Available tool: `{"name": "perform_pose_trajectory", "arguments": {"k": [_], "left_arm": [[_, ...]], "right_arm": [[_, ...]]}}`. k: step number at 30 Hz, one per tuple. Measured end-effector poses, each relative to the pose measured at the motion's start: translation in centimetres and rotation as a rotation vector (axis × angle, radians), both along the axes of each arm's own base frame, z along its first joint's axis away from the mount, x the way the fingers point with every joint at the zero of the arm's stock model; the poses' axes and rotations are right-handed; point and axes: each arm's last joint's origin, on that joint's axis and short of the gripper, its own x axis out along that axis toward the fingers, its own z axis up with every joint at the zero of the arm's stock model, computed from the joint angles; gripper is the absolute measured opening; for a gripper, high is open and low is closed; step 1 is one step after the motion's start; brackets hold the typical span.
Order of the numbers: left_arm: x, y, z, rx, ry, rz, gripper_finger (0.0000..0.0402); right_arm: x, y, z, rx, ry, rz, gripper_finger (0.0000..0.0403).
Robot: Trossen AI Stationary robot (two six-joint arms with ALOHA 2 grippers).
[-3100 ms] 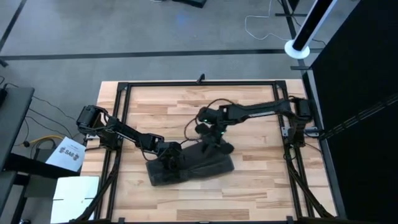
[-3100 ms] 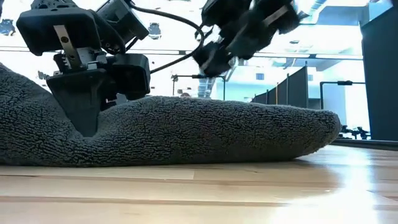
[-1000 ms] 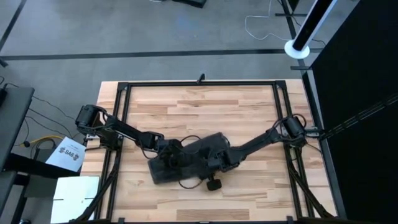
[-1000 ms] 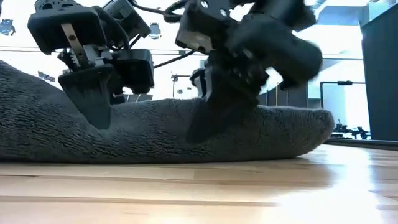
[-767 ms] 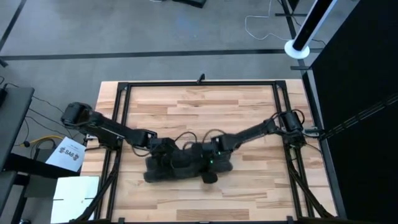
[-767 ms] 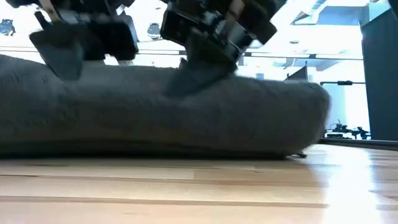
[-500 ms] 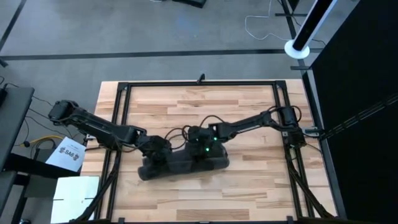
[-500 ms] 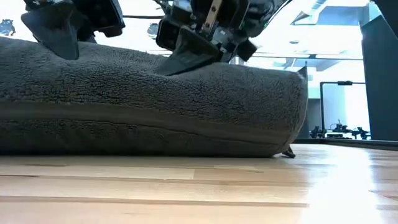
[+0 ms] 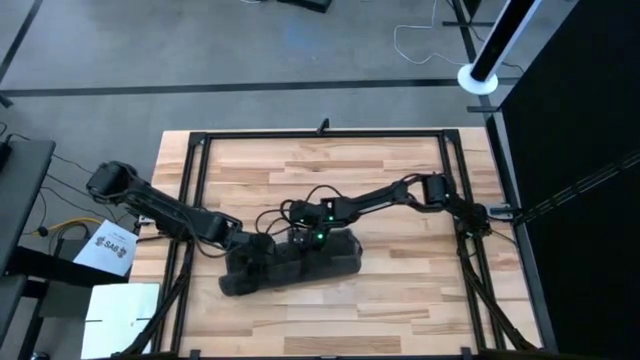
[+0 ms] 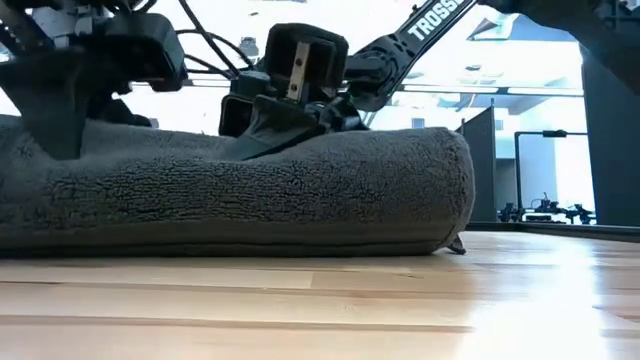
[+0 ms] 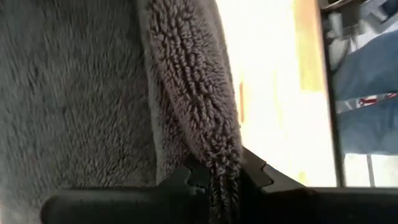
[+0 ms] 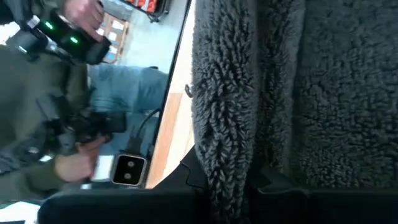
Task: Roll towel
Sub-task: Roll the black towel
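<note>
Left tool (image 9: 256, 252) clamped on a fold of the towel (image 9: 292, 266) near its left end, a ridge of looped pile pinched between the dark fingers (image 11: 186, 177) in the left wrist view. Right tool (image 9: 308, 237) likewise closed on a towel fold along the far edge, nearer the middle, with the pile squeezed between its fingers (image 12: 194, 171) in the right wrist view and a green light glowing on its body. White lettering "TROSSEN" readable along the right arm (image 10: 440, 20) in the low view. Towel rolled or folded into a thick, dark grey bundle, lying lengthwise across the near-middle of the wooden counter (image 9: 400, 290), both tools resting on its upper side, left one toward the left end and right one just beside it toward the centre. Rounded right end of the bundle (image 10: 450, 190) clear of either tool in the low view. Beyond the counter edge, a person in jeans (image 12: 134, 87) holding a dark device, seen in the right wrist view. White sheet with printed lettering (image 9: 113, 248) on the floor left of the counter, too small to read surely.
</note>
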Motion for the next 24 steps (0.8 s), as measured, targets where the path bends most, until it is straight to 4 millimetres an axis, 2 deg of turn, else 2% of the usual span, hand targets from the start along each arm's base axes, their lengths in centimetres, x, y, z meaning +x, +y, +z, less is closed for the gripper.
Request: {"name": "perform_pose_trajectory", "arguments": {"k": [9,19,21,24], "left_arm": [[0.2,-0.3,-2.3,0.135,0.085,0.028,0.0018],[1.3,0.2,-3.9,0.135,0.096,0.027,0.0018],[1.4,0.4,-3.9,0.123,0.102,0.034,0.0018],[1.3,0.6,-4.0,0.108,0.119,0.032,0.0018]], "right_arm": [[0.0,-2.3,-0.4,0.029,0.109,-0.098,0.0019],[-0.3,-2.0,-0.8,-0.036,0.085,-0.075,0.002],[-0.3,-2.0,-0.8,-0.047,0.069,-0.063,0.0034],[-0.4,-2.1,-0.7,-0.041,0.041,-0.036,0.0078]]}}
